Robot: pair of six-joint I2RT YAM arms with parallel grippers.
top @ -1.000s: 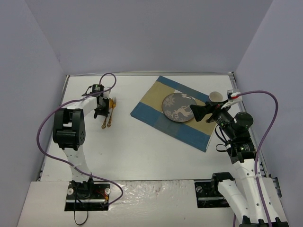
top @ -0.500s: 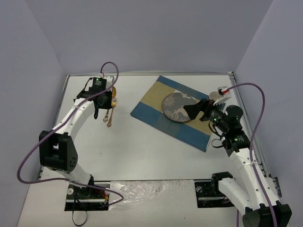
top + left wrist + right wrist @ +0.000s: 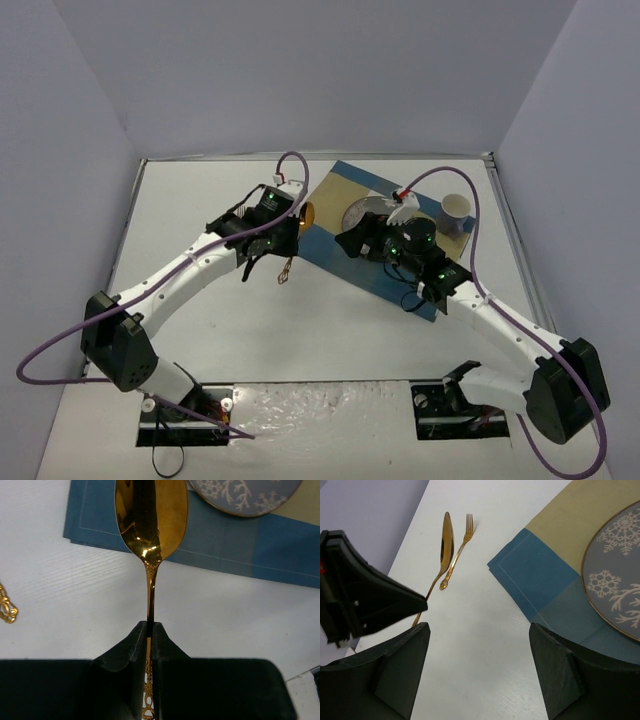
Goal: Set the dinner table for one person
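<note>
My left gripper [image 3: 292, 232] is shut on a gold spoon [image 3: 307, 212] by its handle and holds it above the dinner table [image 3: 330, 330], at the left corner of the blue-and-tan placemat [image 3: 315, 245]. In the left wrist view the spoon's bowl [image 3: 150, 515] points toward the placemat [image 3: 225, 545]. A gold fork [image 3: 456, 552] lies on the white top beyond the spoon; in the top view my left arm hides all but its tines. My right gripper [image 3: 479, 630] is open and empty, over the placemat's left part beside the grey snowflake plate [image 3: 355, 212].
A white cup [image 3: 456, 208] stands on the placemat's far right corner. Purple-grey walls close in the tabletop on three sides. Purple cables loop above both arms. The two grippers are close together near the placemat's left corner.
My left gripper lifted the spoon from beside the fork and carried it right to the placemat. My right gripper moved left from beside the cup to over the plate.
</note>
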